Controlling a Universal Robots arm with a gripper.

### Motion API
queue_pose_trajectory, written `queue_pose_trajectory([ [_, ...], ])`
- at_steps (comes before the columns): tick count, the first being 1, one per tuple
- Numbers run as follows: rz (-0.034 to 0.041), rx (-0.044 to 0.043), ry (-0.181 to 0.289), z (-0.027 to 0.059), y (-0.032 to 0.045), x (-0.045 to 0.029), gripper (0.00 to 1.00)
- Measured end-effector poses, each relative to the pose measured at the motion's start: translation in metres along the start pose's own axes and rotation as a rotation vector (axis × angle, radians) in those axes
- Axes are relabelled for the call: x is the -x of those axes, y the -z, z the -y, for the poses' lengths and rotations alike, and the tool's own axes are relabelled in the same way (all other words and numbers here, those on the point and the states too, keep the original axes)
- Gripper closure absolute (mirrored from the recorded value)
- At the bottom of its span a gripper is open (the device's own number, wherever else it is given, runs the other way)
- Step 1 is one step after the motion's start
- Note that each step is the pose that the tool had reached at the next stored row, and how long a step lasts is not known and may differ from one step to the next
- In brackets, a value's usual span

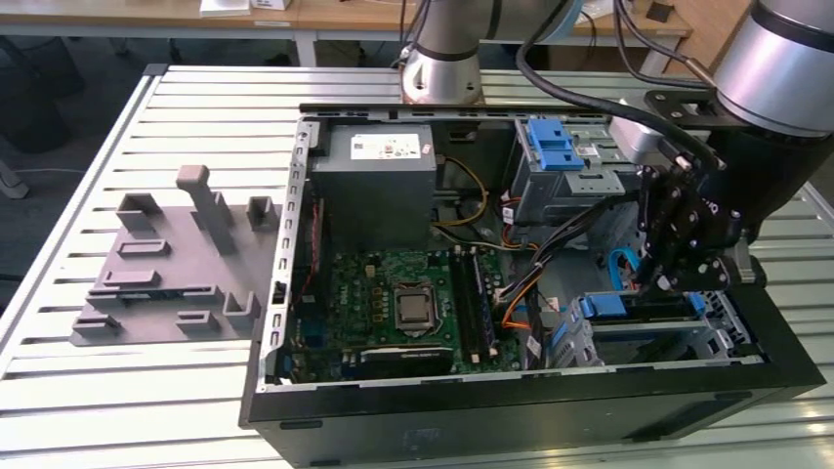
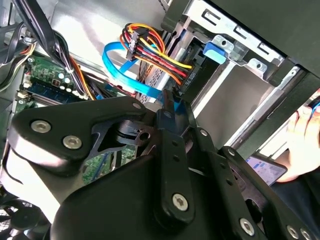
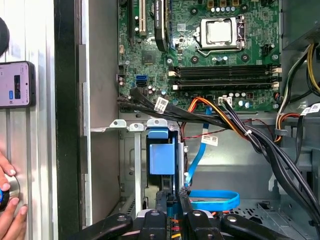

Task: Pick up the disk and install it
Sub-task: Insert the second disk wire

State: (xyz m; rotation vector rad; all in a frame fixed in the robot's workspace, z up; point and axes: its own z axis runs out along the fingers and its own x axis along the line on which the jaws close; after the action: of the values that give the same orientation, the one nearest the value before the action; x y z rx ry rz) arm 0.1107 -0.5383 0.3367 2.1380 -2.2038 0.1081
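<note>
Inside the open computer case point(image 1: 521, 391) on the slatted tabletop point(image 1: 195, 391), the black claw point(image 1: 671, 283) reaches down into the corner at the exterior view's right. Its fingers point(image 3: 161, 205) sit close together, pinched on the blue edge of the disk point(image 3: 162, 159). The disk stands on its edge in a silver drive cage point(image 3: 131, 165). From above, it looks like a thin slab with a bright blue plastic frame and a blue tab on top. In the exterior view, its blue frame point(image 1: 636, 305) shows just under the claw.

A flat blue cable point(image 3: 212, 200) curls just beside the disk. Orange, red and yellow wires point(image 2: 155, 52) run near it. The green board point(image 1: 391, 303) lies in the middle of the case. A grey rack point(image 1: 170, 264) sits on the tabletop, right beside the case. A person's hand point(image 3: 7, 197) rests outside the case wall, near a phone point(image 3: 17, 84).
</note>
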Motion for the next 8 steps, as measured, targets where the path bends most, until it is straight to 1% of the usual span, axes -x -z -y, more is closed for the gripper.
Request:
queue_pose_trajectory([
  [8,0.0001,0.0,0.0,0.0007,-0.0014,-0.0024,0.76],
])
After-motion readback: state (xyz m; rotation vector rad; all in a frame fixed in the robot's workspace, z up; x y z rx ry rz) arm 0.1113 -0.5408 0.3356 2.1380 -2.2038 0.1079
